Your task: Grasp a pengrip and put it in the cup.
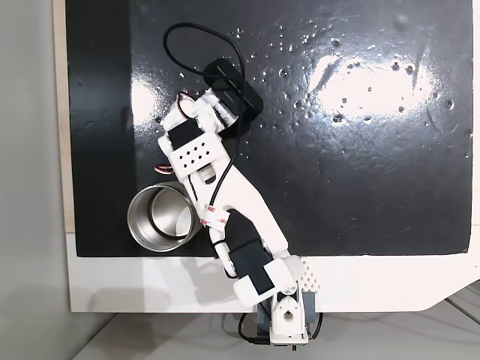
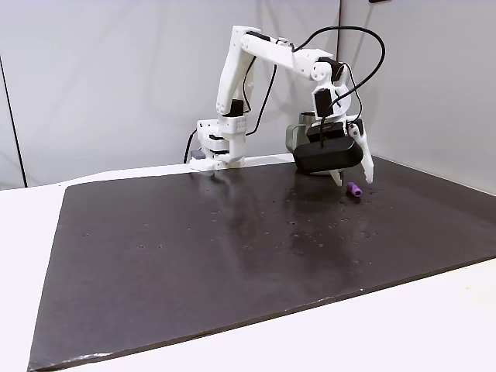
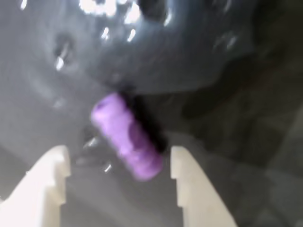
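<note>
Overhead fixed view, left to right: the round, shiny stainless-steel cup [image 1: 160, 218] stands near the front edge of the glossy black mat [image 1: 360, 172], just beside the white printed arm [image 1: 240, 217], whose forearm reaches up and away from it.

Side fixed view, left to right: the arm's base sits at the far edge of the mat; the arm arches over to the right, and its two-finger gripper [image 2: 353, 180] hangs low over the surface. The tiny lilac, ribbed, soft-looking cylindrical pengrip [image 2: 355, 190] lies on its side on the mat, directly at the fingertips.

Wrist view, left to right: the left white fingertip [image 3: 49, 175], then the pengrip [image 3: 127, 136], lying obliquely with its lower end between the tips, then the right fingertip. The jaws stand apart with clear space on both sides of the cylinder; nothing is held. The picture is blurred, so whether the tips touch the mat cannot be told.

Step in hand, as judged: approach for the grasp. For a sound pick, the tips should descend until the cylinder's middle lies between them, and close gently across its short axis; a slight wrist turn to square the jaws to its slanted axis would lessen the risk of it rolling or squirting out.
</note>
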`<action>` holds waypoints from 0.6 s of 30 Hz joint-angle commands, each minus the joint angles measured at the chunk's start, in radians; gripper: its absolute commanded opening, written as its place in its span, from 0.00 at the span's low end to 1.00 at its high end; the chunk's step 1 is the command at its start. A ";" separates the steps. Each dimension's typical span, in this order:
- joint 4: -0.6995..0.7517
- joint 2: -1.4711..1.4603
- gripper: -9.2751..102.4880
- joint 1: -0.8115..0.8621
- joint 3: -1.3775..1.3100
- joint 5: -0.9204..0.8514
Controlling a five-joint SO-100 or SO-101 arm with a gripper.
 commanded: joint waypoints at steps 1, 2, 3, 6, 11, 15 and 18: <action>-0.015 -0.008 0.32 0.035 -0.015 -0.037; -0.018 -0.018 0.32 0.040 -0.015 -0.043; -0.020 -0.029 0.32 0.041 -0.018 -0.051; -0.025 -0.069 0.32 0.043 -0.040 -0.080; -0.002 -0.155 0.31 0.023 -0.124 -0.133; 0.055 -0.213 0.29 -0.026 -0.206 -0.198; 0.066 -0.229 0.22 -0.048 -0.218 -0.227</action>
